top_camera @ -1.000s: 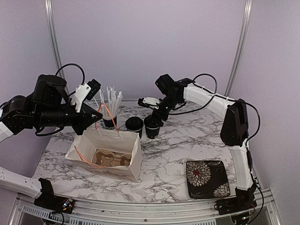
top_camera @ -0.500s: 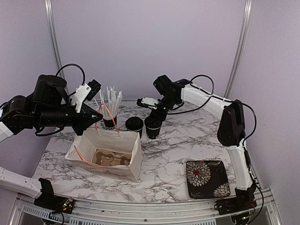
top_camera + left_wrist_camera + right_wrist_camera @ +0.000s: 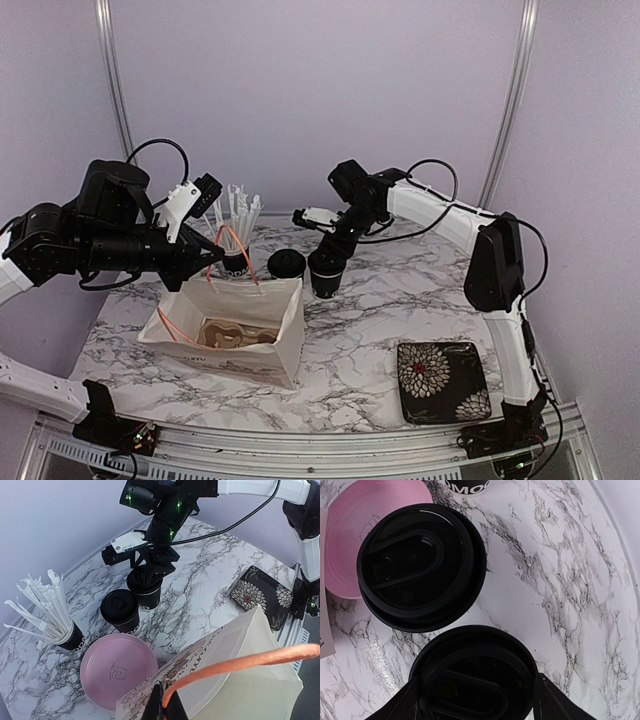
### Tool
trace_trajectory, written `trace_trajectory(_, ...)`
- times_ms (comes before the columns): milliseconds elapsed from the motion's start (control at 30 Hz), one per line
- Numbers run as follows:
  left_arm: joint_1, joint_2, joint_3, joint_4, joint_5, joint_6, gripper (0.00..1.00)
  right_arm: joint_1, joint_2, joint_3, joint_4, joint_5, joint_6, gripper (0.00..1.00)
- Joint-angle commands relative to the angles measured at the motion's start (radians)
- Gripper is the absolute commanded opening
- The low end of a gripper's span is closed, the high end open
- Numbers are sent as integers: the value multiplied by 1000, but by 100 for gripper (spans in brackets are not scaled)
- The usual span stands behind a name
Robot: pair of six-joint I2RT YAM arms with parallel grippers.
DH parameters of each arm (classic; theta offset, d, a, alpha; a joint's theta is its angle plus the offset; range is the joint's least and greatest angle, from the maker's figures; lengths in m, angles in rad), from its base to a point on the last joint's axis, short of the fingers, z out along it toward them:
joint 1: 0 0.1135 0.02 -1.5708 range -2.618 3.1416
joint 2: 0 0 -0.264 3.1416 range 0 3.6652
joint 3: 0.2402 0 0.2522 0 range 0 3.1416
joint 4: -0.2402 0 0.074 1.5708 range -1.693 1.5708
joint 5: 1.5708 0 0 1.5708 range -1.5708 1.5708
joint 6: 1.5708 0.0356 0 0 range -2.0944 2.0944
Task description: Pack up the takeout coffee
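Directly beneath the right gripper (image 3: 481, 700) stands one upright coffee cup (image 3: 327, 276), jaws astride its lid (image 3: 472, 672), grip unconfirmed; the left gripper (image 3: 163, 703) pinches the bag handle (image 3: 240, 662).

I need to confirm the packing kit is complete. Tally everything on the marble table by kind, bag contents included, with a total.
Lidded black coffee cups: 2
Black cup of white sticks: 1
Pink plate: 1
Paper bag: 1
Brown cup carrier: 1
Floral black dish: 1
Total: 7
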Motion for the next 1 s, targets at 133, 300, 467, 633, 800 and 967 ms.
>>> trace_trajectory(133,5,52,22,-31,76,-8,0,-4,-47,-73,-62,19,-3,74)
trace_trajectory(300,5,75,61,-31,99,-9,0,-4,-67,-98,-79,28,-16,75)
trace_trajectory(467,5,98,110,-28,116,-17,0,-4,-93,-135,-107,24,-31,62)
trace_trajectory(633,5,142,150,-8,180,-32,0,-4,-170,-225,-114,20,-44,59)
trace_trajectory(800,5,190,159,19,227,-36,0,-5,-272,-365,-91,11,-49,59)
trace_trajectory(967,5,210,157,58,262,-39,0,-5,-358,-477,-97,4,-43,60)
